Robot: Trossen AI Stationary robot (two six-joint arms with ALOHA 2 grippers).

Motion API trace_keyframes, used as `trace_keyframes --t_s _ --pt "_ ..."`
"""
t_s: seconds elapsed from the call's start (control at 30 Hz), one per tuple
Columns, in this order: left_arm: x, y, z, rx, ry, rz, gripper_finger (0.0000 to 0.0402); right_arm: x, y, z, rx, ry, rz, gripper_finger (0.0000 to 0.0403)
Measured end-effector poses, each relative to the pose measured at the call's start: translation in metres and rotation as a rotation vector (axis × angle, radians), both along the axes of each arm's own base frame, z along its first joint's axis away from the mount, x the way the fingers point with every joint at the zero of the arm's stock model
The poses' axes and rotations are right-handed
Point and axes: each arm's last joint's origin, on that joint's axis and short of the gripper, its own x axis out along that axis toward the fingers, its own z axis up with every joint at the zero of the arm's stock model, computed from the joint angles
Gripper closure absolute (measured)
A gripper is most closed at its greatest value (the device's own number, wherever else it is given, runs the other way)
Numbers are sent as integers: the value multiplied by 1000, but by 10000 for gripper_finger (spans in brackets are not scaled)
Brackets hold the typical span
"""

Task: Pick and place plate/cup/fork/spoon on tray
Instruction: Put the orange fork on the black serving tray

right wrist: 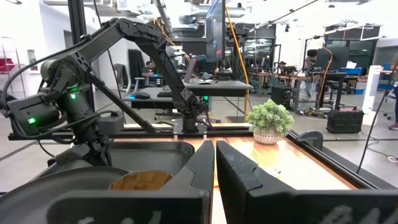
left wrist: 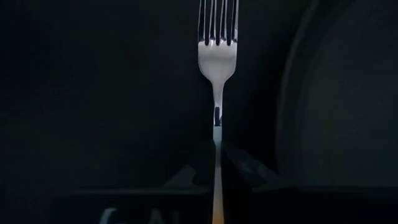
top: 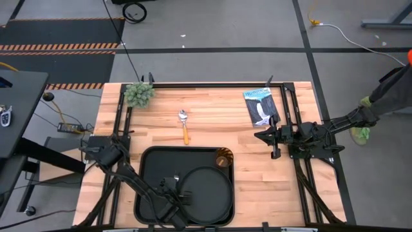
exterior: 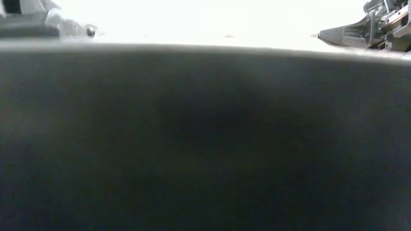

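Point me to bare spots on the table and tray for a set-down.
Free: the wood between the spoon and the pouch, and the wood right of the tray. Crowded: the tray, with the plate, the cup and the left gripper holding the fork. The right gripper hovers near the pouch.

From above we see the tray (top: 149, 169) at the table's near edge, with the plate (top: 209, 187) lying inside it on its right half and the cup (top: 224, 157) in its far right corner. The left gripper (top: 172, 205) hangs over the tray just left of the plate, its fingers too dark to read. Beyond the tray lies the spoon (top: 185, 126), farther back a small plant (top: 139, 94), and well to the tray's right the right gripper (top: 265, 136).
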Motion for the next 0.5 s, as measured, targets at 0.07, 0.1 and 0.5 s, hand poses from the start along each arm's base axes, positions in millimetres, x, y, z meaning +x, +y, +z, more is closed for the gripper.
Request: trace_keyframes --t_s 0.07,0.1,0.5 --pt "0 0 -3 4 5 4 383 0 0 0 0 0 -1 380" --pt "0 0 -4 4 4 8 383 0 0 0 0 0 0 380" --pt "2 0 -6 5 -6 13 321 0 0 0 0 0 -1 380"
